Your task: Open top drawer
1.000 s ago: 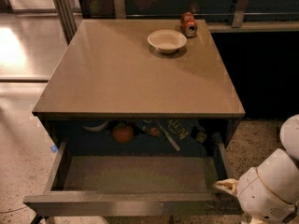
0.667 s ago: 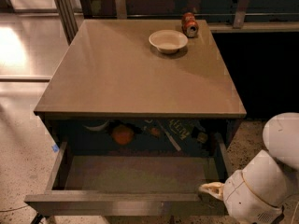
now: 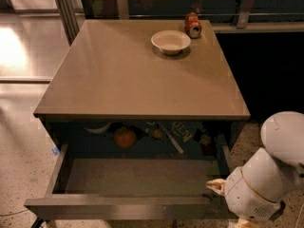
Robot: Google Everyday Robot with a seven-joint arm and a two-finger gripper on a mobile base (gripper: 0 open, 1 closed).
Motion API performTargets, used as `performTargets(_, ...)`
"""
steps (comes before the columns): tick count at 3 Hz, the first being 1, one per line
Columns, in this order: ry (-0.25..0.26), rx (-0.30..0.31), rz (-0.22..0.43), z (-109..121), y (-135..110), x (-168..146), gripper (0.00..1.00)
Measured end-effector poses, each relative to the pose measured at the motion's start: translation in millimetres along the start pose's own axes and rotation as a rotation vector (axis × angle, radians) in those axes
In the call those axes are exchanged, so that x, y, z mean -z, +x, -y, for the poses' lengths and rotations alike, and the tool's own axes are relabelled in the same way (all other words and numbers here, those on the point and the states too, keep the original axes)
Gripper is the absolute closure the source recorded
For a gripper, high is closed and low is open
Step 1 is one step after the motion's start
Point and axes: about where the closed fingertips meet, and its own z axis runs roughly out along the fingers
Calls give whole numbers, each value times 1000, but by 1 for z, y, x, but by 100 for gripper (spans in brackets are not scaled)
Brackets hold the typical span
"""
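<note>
The top drawer (image 3: 118, 206) stands pulled far out from under the tan cabinet top (image 3: 137, 75). Its wide shallow tray (image 3: 137, 177) shows bare inside, and its dark front edge runs along the bottom of the camera view. My gripper (image 3: 216, 186) is at the drawer's front right corner, a pale fingertip (image 3: 214, 185) showing at the end of the white arm (image 3: 263, 184). The arm's bulk hides the rest of the gripper. The lower drawer fronts are out of view.
A white bowl (image 3: 171, 41) and a red can on its side (image 3: 192, 25) lie at the back of the top. Behind the tray, an orange fruit (image 3: 124, 137) and packets (image 3: 183, 132) sit in the cabinet. Shiny floor lies left, speckled floor below.
The arm has shifted left and up along the drawer's right front corner. The drawer stays pulled out, and the view has not drifted.
</note>
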Motion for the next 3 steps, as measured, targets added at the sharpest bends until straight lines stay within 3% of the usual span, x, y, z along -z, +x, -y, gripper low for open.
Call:
performTargets(1,-16,-55,-28,37,4,-14,0)
performTargets(2,-21,-50,-26,34,5,-15,0)
performTargets(3,-32,-37,-24,17,13,-14,0)
